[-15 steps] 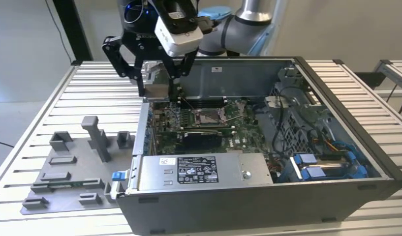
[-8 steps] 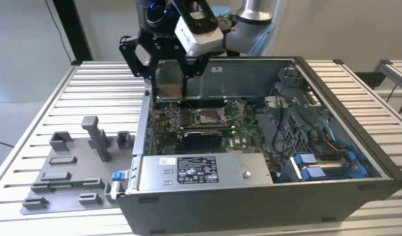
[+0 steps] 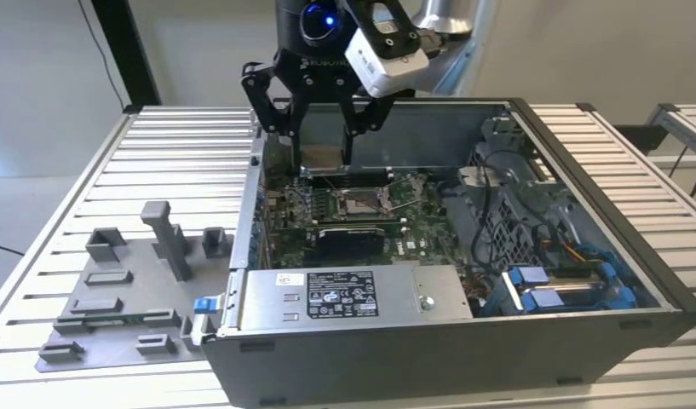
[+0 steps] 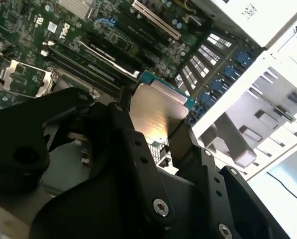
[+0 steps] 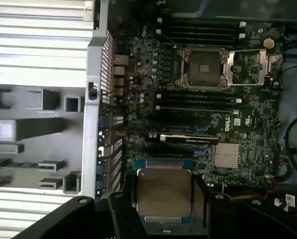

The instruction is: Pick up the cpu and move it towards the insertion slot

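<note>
My gripper [image 3: 317, 146] is shut on the cpu [image 3: 323, 158], a thin square chip with a silvery top, held by two opposite edges above the back-left part of the open computer case [image 3: 620, 213]. In both wrist views the cpu [image 5: 163, 191] [image 4: 155, 109] sits flat between the black fingers [image 5: 119, 211]. The insertion slot [image 3: 359, 202], a square socket with a silver frame standing open on the green board, lies lower and toward the exterior view's right of the chip. The slot [image 5: 204, 64] [image 4: 24, 77] is uncovered, some way off from the chip.
A grey fixture plate [image 3: 132, 290] with upright blocks lies on the slatted table [image 3: 177, 145] at the exterior view's left of the case. A silver power supply [image 3: 348, 294] spans the case's front. Memory slots and a black recess [image 3: 348, 243] surround the socket, and a blue-tabbed drive cage [image 3: 552, 290] sits in the case's front-right corner.
</note>
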You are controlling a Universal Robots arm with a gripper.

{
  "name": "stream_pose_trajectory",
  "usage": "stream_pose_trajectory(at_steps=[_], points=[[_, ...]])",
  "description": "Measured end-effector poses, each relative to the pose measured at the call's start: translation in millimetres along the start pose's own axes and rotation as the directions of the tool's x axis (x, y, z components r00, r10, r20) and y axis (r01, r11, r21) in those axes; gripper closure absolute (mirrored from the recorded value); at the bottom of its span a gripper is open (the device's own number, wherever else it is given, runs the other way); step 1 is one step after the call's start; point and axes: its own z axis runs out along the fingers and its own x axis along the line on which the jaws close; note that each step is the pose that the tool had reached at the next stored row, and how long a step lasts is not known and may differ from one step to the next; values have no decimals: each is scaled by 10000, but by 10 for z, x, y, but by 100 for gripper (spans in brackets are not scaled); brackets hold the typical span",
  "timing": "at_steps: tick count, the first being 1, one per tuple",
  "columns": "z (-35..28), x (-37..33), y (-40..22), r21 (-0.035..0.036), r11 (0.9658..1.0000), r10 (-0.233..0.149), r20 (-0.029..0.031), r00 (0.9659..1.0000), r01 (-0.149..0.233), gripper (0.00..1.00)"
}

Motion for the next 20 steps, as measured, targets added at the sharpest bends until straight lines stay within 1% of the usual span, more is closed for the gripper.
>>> stream_pose_trajectory(at_steps=[9, 10, 11, 13, 15, 20], points=[[-4, -406, -14, 0, 10000, 1, 0, 10000, -1, 100], [-4, -428, -14, 0, 10000, 4, 0, 10000, -4, 100], [-3, -469, -14, -1, 10000, 15, 0, 10000, -15, 100], [0, -520, -11, -2, 10000, 47, 2, 10000, -47, 100], [3, -552, -2, -2, 9999, 109, 4, 9999, -109, 100], [5, -558, 0, -2, 9999, 135, 10, 9999, -135, 100]])
